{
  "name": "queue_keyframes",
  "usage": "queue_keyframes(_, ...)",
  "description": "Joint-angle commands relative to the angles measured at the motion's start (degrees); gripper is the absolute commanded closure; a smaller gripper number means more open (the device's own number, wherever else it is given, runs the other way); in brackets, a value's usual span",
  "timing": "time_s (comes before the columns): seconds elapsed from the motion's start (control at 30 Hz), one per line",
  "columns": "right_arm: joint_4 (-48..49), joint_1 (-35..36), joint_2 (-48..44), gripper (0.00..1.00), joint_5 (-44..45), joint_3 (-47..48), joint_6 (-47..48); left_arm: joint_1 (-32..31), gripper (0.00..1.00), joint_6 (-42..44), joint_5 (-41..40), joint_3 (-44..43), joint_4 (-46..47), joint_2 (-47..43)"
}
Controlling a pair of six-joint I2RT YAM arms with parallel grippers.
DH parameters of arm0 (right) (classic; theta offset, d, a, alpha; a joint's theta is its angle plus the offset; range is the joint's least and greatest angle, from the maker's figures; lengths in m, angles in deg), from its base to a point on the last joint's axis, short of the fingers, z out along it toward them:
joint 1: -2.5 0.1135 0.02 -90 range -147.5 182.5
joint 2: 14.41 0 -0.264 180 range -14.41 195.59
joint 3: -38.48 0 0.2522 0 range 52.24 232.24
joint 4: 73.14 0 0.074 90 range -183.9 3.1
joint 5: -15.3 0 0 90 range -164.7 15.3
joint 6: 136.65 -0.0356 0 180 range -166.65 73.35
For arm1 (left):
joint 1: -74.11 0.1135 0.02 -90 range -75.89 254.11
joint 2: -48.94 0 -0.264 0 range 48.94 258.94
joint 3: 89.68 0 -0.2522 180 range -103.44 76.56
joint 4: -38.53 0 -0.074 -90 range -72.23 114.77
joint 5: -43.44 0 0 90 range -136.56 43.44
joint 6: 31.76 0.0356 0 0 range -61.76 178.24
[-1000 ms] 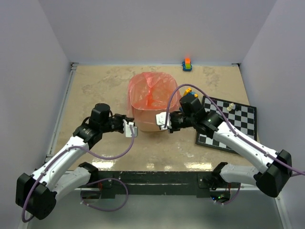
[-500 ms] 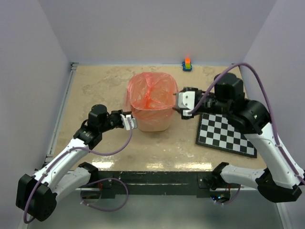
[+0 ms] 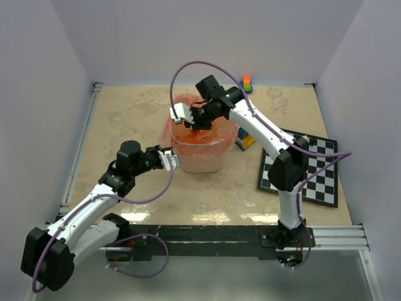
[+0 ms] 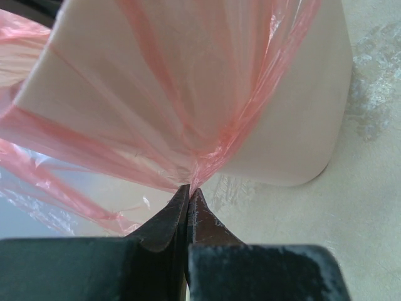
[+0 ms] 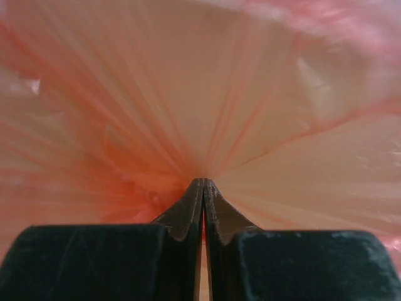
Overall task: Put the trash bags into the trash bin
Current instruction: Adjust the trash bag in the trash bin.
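Top view: translucent red plastic trash bag (image 3: pixel 213 141) lines cream-beige plastic trash bin (image 3: pixel 203 164), mid-bench (image 3: pixel 125 119).
Left wrist: left hand (image 3: pixel 170 160) pressed together, pinching bag film outside bin wall, probably anchoring it.
Right wrist: right hand (image 3: pixel 180 114) shut, pressing into film inside bin's mouth, probably for spreading.

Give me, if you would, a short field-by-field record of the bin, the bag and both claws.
bin: upright, mid-table
bag: red, lining the bin, film draped over its rim
left claw: shut on bag film outside the bin's near-left side
right claw: shut against bag film inside the bin's mouth
checkerboard: flat, right of bin
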Motion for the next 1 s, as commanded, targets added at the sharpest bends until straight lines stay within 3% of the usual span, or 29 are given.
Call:
queue_keyframes(0.0,-5.62,-0.27,-5.56,0.95,0.70,-0.98,6.16,0.34,1.00,-1.80,-0.76,0.51,3.00,-1.43)
queue_keyframes(0.2,-3.61,-0.18,-5.30,0.92,2.28,-5.73,5.46,0.34,1.00,-2.42,-1.47,1.74,4.84,-1.25)
queue_keyframes(0.37,-0.62,-0.18,-4.68,0.54,2.28,-9.06,5.37,0.34,1.00,-2.86,-1.99,2.36,5.37,-1.07)
queue_keyframes(0.6,2.28,-0.18,-5.65,0.39,2.46,-14.25,5.82,0.34,1.00,-2.68,-2.61,3.23,6.07,-0.11)
queue_keyframes(0.67,2.90,-0.18,-5.21,0.30,2.11,-14.34,5.20,0.34,1.00,-2.77,-2.96,3.15,6.25,0.07)
queue_keyframes(0.73,3.34,-0.09,-4.60,0.01,2.02,-14.26,4.59,0.34,1.00,-2.77,-2.87,3.15,6.42,0.16)
queue_keyframes(0.97,2.91,-0.09,-4.68,0.01,1.32,-12.95,4.49,0.34,1.00,-2.86,-3.31,2.36,5.20,-0.02)
